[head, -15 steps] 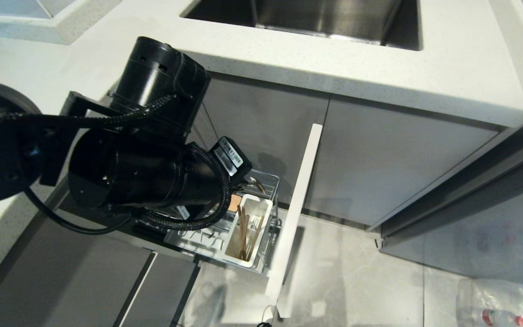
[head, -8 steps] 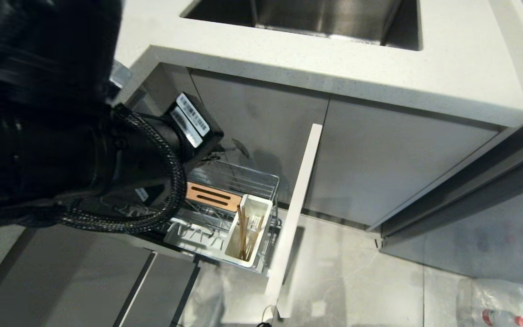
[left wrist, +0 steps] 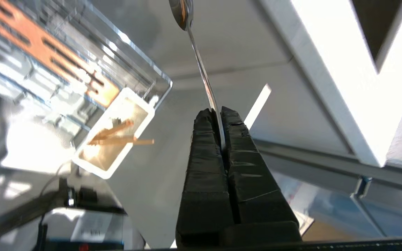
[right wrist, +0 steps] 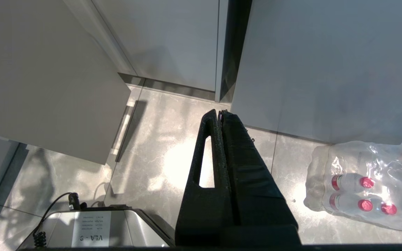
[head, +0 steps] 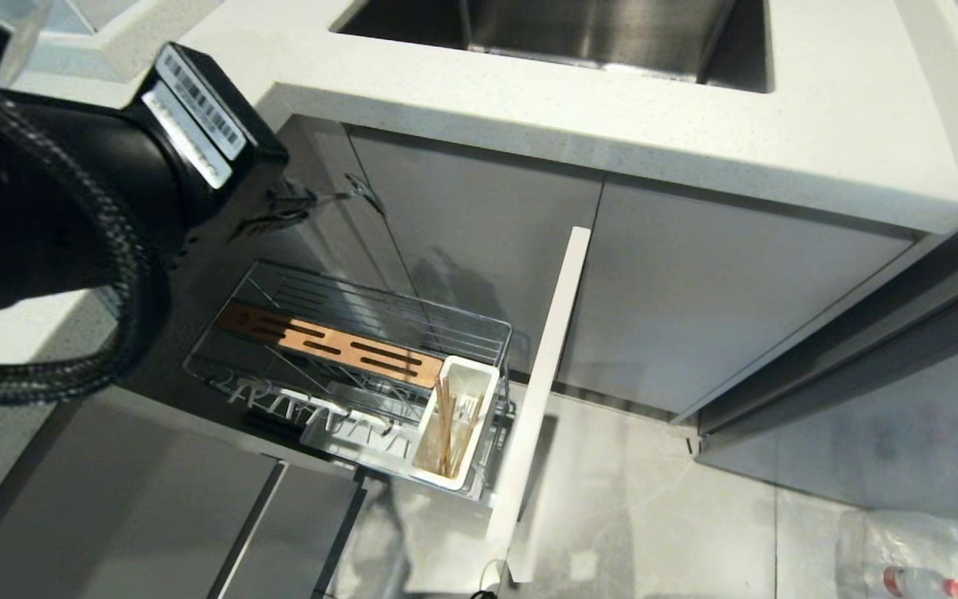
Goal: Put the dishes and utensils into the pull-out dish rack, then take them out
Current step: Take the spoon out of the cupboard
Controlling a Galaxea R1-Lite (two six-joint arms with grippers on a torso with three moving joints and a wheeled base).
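Above the rack (head: 346, 349), my left gripper (left wrist: 218, 115) has its jaws clamped on the spoon (left wrist: 201, 69); chopsticks (head: 446, 420) remain boxed, so I judge unloading underway, counter (head: 529, 100) next.

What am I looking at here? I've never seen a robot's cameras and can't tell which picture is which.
These are three cameras on one two-armed robot in a kitchen. The head view looks down from the robot's head: the big black shape at the left is its left arm, raised near the counter. Below it a wire dish rack is pulled out of the cabinet, with a wooden strip and a white cutlery box holding chopsticks.

The left wrist view looks along the left gripper. Its jaws are shut on a spoon, gripped by the handle with the bowl end pointing away. The rack shows blurred in that view.

The right wrist view looks along the right gripper, shut on nothing and hanging over the floor near a pack of bottles.

No bowl or plate is in view.
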